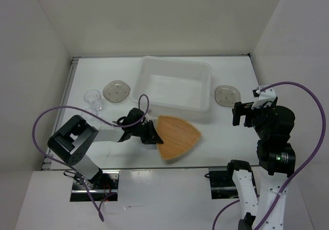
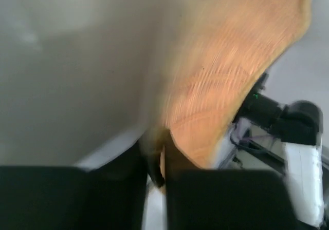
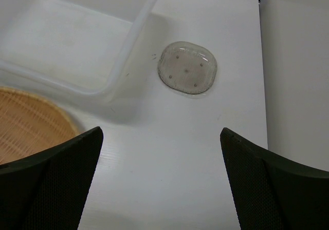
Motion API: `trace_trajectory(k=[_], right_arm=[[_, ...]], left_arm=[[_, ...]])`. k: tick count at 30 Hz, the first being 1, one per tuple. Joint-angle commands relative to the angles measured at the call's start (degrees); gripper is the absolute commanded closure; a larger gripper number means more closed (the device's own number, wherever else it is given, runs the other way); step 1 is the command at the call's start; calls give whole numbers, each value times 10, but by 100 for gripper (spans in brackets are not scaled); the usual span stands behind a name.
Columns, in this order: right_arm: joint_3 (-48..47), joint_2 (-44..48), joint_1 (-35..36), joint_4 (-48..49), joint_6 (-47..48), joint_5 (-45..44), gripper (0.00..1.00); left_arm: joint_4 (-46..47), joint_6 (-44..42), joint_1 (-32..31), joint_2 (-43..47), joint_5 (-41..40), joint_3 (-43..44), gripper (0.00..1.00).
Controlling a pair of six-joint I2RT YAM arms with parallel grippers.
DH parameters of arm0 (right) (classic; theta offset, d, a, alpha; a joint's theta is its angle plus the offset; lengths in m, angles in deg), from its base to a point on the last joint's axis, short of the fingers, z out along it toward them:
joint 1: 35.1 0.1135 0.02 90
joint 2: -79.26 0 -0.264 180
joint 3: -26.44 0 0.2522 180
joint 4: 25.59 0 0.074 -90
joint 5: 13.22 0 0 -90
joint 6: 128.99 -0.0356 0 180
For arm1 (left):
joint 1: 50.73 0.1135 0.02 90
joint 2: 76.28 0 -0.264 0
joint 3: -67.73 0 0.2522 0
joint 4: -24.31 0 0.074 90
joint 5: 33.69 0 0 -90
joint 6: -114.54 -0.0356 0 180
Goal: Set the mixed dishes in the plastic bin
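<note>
- basically at the start here; nothing is in the plastic bin (image 1: pixel 175 89) as far as I can see, just its bare white floor
- the left gripper (image 1: pixel 150 134) is on the first item; its jaws are nearly closed, pinching the near-left edge of the orange-tan plate (image 1: pixel 179 136); the left wrist view is blurry, but the plate rim does sit between the two fingers
- the plate is just in front of the bin, near its front wall; can't tell if it's fully off the tabletop (image 1: pixel 231 142) or has one edge dragging
- the right gripper (image 3: pixel 160 135) has its jaws spread wide with nothing in them; it hangs over bare tabletop, aimed at the right oval dish (image 3: pixel 187 68), which lies just beside the bin's right end
- the left oval dish (image 1: pixel 117 91) is flat on the tabletop, close to the bin's left wall; the clear cup (image 1: pixel 93 97) stands upright just left of it
- I can only make out one cup for sure
- so my read: zero dishes binned, plate in hand and likely next, both oval dishes and the cup left to do
</note>
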Motion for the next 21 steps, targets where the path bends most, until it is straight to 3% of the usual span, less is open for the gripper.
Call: trace_trajectory(k=[1,2,4,7,11,12,15,16,21], right_arm=[[2,-2,5,31,-14,-10,1],[2,-2,5,37,-14,-10,1],[2,-2,5,38,-19,-15,1],[2,-2,0,38,-19,-21,1],[7,-2,0,43,-25,-27,1],[7,-2,0,43,-25,-27,1],[7,-2,-5,43,-25,-32,1],[7,-2,-5,43,-30,-32,1],[7,-2,-11,48,-30,-37,1]], left_arm=[[-44,-20,-7,5,-8,2,94],[-64,-20,-7,14,-8,11,100],[-111,-28,-14,32,-13,11,100],[-199,-28,-20,135,-19,16,100],[-408,-59,-20,266,-48,116,100],[-439,-82,-20,278,-48,191,100],[-538,-118,-8,251,-17,331,100],[-548,-127,-8,236,-10,421,100],[-552,-149,42,109,-79,564,100]])
